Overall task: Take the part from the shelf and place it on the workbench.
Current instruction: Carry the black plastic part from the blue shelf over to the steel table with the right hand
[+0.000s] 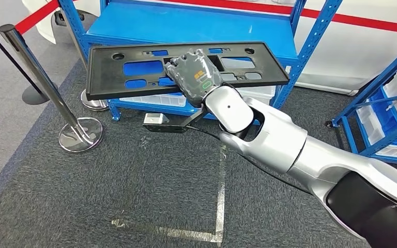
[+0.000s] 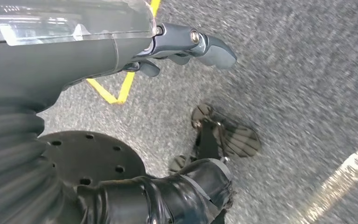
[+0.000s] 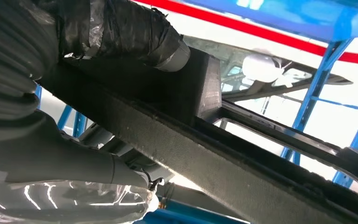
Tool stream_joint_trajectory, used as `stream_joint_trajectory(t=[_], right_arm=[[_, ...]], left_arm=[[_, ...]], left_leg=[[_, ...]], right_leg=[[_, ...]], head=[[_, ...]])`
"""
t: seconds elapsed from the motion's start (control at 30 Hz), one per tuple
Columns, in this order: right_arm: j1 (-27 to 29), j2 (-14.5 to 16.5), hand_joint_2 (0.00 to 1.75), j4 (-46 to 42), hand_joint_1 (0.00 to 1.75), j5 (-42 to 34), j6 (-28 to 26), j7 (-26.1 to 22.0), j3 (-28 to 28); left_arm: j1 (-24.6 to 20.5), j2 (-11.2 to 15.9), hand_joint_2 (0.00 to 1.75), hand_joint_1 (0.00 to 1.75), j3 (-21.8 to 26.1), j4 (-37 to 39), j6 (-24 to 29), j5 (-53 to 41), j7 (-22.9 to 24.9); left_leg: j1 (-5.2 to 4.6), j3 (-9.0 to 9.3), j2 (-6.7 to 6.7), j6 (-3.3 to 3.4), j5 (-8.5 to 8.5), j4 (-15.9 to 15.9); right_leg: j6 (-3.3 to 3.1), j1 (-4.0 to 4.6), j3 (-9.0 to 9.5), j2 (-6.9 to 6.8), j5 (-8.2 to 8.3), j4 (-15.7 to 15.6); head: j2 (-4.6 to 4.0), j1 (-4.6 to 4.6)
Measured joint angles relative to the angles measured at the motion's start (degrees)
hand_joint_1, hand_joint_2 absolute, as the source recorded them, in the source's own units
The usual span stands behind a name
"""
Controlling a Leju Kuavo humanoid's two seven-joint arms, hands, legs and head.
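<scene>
The part is a long flat black plastic panel (image 1: 134, 70) with several cut-outs. It hangs in the air in front of the blue shelf (image 1: 186, 26), tilted a little, above the carpet. My right hand (image 1: 194, 72) grips it near the middle of its near edge, the silver arm reaching up from the lower right. In the right wrist view the panel's (image 3: 205, 154) dark edge runs across the picture with my thumb and taped fingers (image 3: 121, 32) clamped on either side of it. My left hand (image 2: 186, 44) hangs over the grey carpet, fingers slightly curled, holding nothing.
A chrome stanchion post (image 1: 41, 77) with a round base (image 1: 80, 135) stands at left, with a red belt. A second blue rack (image 1: 387, 113) with white bins stands at right. Tape lines mark the carpet (image 1: 219, 206) in front of me. A yellow tape mark (image 2: 121, 88) lies below my left hand.
</scene>
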Motion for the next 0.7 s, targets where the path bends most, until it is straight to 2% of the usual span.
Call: stream_joint_trajectory(t=[0.03, 0.07, 0.1, 0.13, 0.17, 0.2, 0.27, 0.33, 0.4, 0.47, 0.5, 0.53, 0.57, 0.63, 0.67, 0.7], right_arm=[[0.13, -0.01, 1.75, 0.01, 1.75, 0.0, 0.0, 0.02, 0.0], [0.23, -0.02, 1.75, 0.02, 1.75, 0.0, -0.01, 0.04, 0.0], [0.26, -0.02, 1.75, 0.03, 1.75, 0.0, -0.01, 0.08, -0.01], [0.26, -0.02, 1.75, 0.03, 1.75, 0.0, -0.02, 0.11, -0.03], [0.23, -0.03, 1.75, 0.03, 1.75, 0.0, -0.03, 0.16, -0.09], [0.17, -0.04, 1.75, 0.03, 1.75, 0.01, -0.04, 0.22, -0.16], [0.06, -0.05, 1.75, 0.03, 1.75, 0.06, -0.04, 0.3, -0.27], [-0.02, -0.01, 1.75, 0.03, 1.75, 0.15, -0.03, 0.32, -0.28], [-0.07, 0.03, 1.75, 0.04, 1.75, 0.34, 0.04, 0.41, -0.28], [0.04, 0.04, 1.75, 0.05, 1.75, 0.66, 0.22, 0.53, -0.27], [0.18, 0.04, 1.75, 0.05, 1.75, 0.82, 0.36, 0.55, -0.27], [0.31, 0.04, 1.75, 0.05, 1.75, 0.93, 0.48, 0.56, -0.26], [0.38, 0.04, 1.75, 0.06, 1.75, 1.01, 0.55, 0.56, -0.26], [0.41, 0.04, 1.75, 0.08, 1.75, 1.09, 0.61, 0.61, -0.26], [0.41, 0.04, 1.75, 0.1, 1.75, 1.11, 0.62, 0.63, -0.26], [0.41, 0.04, 1.75, 0.12, 1.75, 1.13, 0.62, 0.64, -0.26]], left_arm=[[0.04, 0.0, 1.75, 0.0, 0.0, 0.0, 0.0, 0.02, 0.03], [0.08, 0.01, 1.75, 0.0, 0.0, 0.0, 0.0, 0.04, 0.04], [0.12, -0.03, 1.75, 0.0, 0.0, 0.0, 0.01, 0.07, 0.04], [0.12, -0.09, 1.75, 0.0, 0.0, 0.0, 0.01, 0.09, 0.02], [0.11, -0.15, 1.75, 0.0, 0.0, 0.0, 0.04, 0.12, 0.01], [0.12, -0.21, 1.75, 0.0, 0.0, 0.0, 0.07, 0.15, -0.01], [0.16, -0.23, 1.75, 0.0, -0.03, 0.0, 0.16, 0.17, -0.02], [0.15, -0.21, 1.75, 0.0, -0.08, 0.0, 0.28, 0.16, 0.0], [0.16, -0.19, 1.75, 0.0, -0.1, 0.0, 0.44, 0.15, 0.07], [0.29, -0.18, 1.75, 0.0, -0.11, 0.0, 0.5, 0.14, 0.15], [0.35, -0.16, 1.75, 0.0, -0.12, 0.0, 0.5, 0.13, 0.18], [0.38, -0.14, 1.75, 0.0, -0.13, 0.0, 0.49, 0.12, 0.18], [0.39, -0.09, 1.75, 0.0, -0.14, 0.0, 0.49, 0.09, 0.18], [0.33, -0.01, 1.75, 0.0, -0.16, -0.01, 0.45, 0.05, 0.18], [0.3, 0.01, 1.75, 0.0, -0.19, -0.01, 0.42, 0.03, 0.17], [0.28, 0.01, 1.75, 0.0, -0.23, -0.01, 0.38, 0.03, 0.16]], left_leg=[[-0.29, -0.65, -0.03, 0.09, 0.5, 0.0], [-0.6, -1.2, -0.09, 0.15, 0.95, 0.0], [-0.8, -1.58, -0.14, 0.19, 1.35, 0.0], [-0.97, -1.88, -0.15, 0.12, 1.73, -0.09], [-0.93, -2.0, -0.09, -0.07, 2.1, -0.27], [-0.77, -1.99, 0.0, -0.34, 2.46, -0.52], [-0.63, -1.77, 0.07, -1.05, 3.25, -1.29], [-0.74, -2.15, 0.01, -1.56, 2.66, -0.96], [-0.59, -3.95, 0.07, -2.05, -0.75, 3.36], [-0.28, -6.31, 0.14, -2.77, -4.41, 10.19], [-0.13, -6.8, 0.18, -3.16, -5.03, 12.29], [0.0, -6.34, 0.28, -3.52, -4.65, 12.48], [0.13, -4.75, 0.57, -3.83, -3.4, 10.41], [0.08, -0.4, 2.1, -4.15, -1.31, 3.52], [-0.13, 0.94, 2.82, -3.88, -0.65, 1.18], [-0.33, 1.45, 3.28, -3.36, -0.74, 0.03]], right_leg=[[-0.49, 0.28, 1.02, 0.06, 0.82, 0.05], [-1.22, 0.63, 3.03, 0.12, 2.07, -1.9], [-2.33, 1.14, 5.78, 0.21, 2.79, -5.56], [-3.4, 1.55, 8.55, 0.21, 2.78, -9.51], [-4.12, 1.91, 10.67, 0.18, 2.57, -12.71], [-4.64, 2.23, 11.98, 0.14, 2.23, -14.91], [-4.61, 2.38, 12.58, -0.06, 2.95, -16.49], [-4.23, 1.93, 12.91, -0.62, 4.2, -18.16], [-3.72, 1.33, 12.79, -1.32, 5.17, -19.17], [-3.51, 1.14, 12.07, -1.96, 5.52, -18.99], [-3.4, 1.08, 11.65, -2.37, 5.61, -18.7], [-3.31, 0.98, 11.19, -2.83, 5.64, -18.29], [-3.18, 0.83, 10.71, -3.31, 5.61, -17.77], [-2.69, 0.71, 9.83, -4.25, 5.35, -16.59], [-2.38, 0.77, 9.54, -4.65, 5.21, -16.1], [-2.09, 0.92, 9.35, -5.01, 5.11, -15.71]], head=[[0.0, 0.02], [0.0, 0.05], [0.0, 0.04], [0.0, -0.08], [0.0, -0.11], [0.0, -0.02], [0.0, 0.36], [0.0, 0.54], [0.0, 0.35], [0.0, 0.17], [0.0, 0.15], [0.0, 0.15], [0.0, 0.14], [0.0, 0.08], [0.0, 0.04], [0.0, 0.02]])
